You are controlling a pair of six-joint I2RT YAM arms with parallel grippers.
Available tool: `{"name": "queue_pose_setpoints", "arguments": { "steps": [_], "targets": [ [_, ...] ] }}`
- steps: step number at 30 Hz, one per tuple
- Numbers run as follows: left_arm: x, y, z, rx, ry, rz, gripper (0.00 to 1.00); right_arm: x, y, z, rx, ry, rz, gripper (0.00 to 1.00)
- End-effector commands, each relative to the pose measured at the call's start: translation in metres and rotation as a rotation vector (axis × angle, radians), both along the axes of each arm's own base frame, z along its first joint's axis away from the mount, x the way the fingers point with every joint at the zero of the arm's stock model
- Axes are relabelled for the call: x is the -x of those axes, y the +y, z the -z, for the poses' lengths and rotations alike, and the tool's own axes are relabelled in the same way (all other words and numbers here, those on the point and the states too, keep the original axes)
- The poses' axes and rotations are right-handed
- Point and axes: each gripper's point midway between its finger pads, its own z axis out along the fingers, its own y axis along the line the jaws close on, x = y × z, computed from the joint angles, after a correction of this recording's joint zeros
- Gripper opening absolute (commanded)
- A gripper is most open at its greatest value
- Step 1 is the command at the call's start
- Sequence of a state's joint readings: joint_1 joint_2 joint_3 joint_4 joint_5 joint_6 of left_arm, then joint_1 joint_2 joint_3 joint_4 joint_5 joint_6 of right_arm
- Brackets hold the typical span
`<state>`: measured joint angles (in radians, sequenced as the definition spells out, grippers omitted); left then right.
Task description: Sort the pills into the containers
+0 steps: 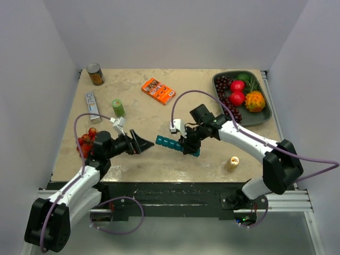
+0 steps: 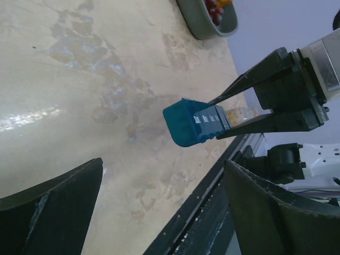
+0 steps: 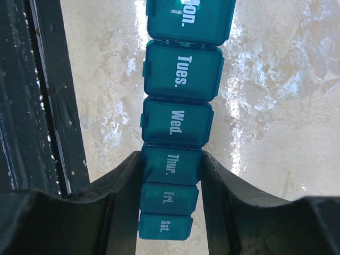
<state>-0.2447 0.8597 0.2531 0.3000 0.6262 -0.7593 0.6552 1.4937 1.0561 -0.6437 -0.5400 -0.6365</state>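
While the right gripper (image 3: 171, 167) is pinching the pill organizer (image 3: 178, 123) across its width, one finger pressed on each long side at the compartment marked "Thur.", the whole teal strip sticks out past its fingertips like a stick held near one end. Only "Fri." and "Sat." lie back inside the grip. "Wed.", "Tues.", "Mon." and "Sun." run on ahead of it, lids shut and printed faces turned toward that wrist. From where I stand the strip looks lifted off the table (image 1: 138, 111), hanging over the front part of it, not far from the near edge.

Its long axis runs nearly side to side across the table, between the two arms, with the free "Sun." end angled a little away from the near edge. That free end points at the left gripper (image 1: 142, 143), which is spread as wide as it goes and holds nothing. The left wrist view shows the blunt end of the strip facing it almost head-on, lined up with the gap between the two fingers but short of them, near yet not touching.

So the left arm is the nearer one to the free end. I judge any handover or steadying grip depends on that arm reaching forward along the strip's length, its fingers coming in on either side of the long edges.
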Motion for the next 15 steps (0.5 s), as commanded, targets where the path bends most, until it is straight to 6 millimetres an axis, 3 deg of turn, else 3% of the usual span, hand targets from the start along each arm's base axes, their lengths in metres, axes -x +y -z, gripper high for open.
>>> {"name": "queue_pose_setpoints", "arguments": {
  "steps": [1,10,15],
  "targets": [
    [0.009,-0.023,-0.025,0.121,-0.022,0.071,1.0,0.0,0.011,-0.013,-0.068,-0.028,-0.041,0.16],
    [0.012,-0.056,-0.023,0.167,0.012,0.114,0.98,0.005,0.01,-0.015,-0.082,-0.02,-0.056,0.16],
    [0.009,-0.066,-0.024,0.205,0.041,0.118,0.88,0.006,0.01,-0.015,-0.087,-0.021,-0.062,0.15]
  ]
}}
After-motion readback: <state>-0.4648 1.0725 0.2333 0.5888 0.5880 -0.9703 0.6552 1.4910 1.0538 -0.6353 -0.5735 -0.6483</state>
